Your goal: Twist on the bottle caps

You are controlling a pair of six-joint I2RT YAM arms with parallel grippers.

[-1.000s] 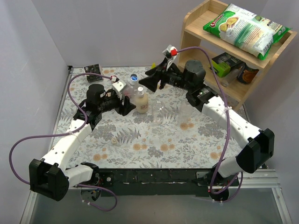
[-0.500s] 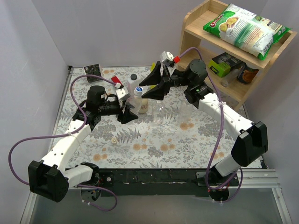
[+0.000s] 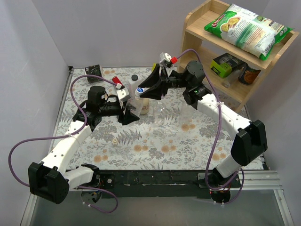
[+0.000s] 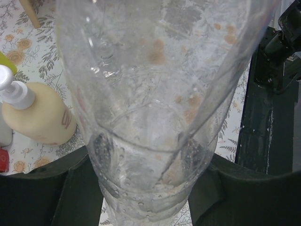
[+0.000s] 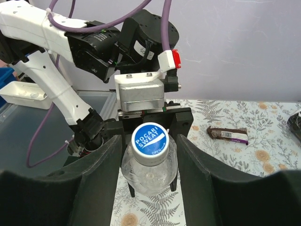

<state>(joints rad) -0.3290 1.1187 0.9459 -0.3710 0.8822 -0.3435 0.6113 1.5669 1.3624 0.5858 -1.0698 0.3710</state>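
Note:
My left gripper point(image 3: 129, 111) is shut on a clear bottle point(image 3: 137, 101) and holds it upright. The bottle fills the left wrist view point(image 4: 150, 94), pinched low between my fingers point(image 4: 42, 188). A blue cap point(image 5: 150, 139) marked Pocari Sweat sits on its neck. My right gripper point(image 5: 149, 142) is open, with one jaw on each side of the cap and a gap on both sides. In the top view the right gripper point(image 3: 144, 89) is at the bottle's top. A small pale cap point(image 3: 114, 141) lies on the cloth near my left arm. Two more clear bottles point(image 3: 160, 113) stand right of centre.
A beige pump bottle point(image 4: 40, 117) stands right beside the held bottle. A white bottle with a black lid point(image 3: 135, 79) is behind it. A snack bar point(image 5: 227, 134) and a dark packet point(image 3: 94, 70) lie on the floral cloth. A wooden shelf point(image 3: 221, 61) stands at the back right.
My right gripper has turned, moved slightly nearer and now straddles the blue cap. My left gripper has shifted the bottle slightly nearer and to the right.

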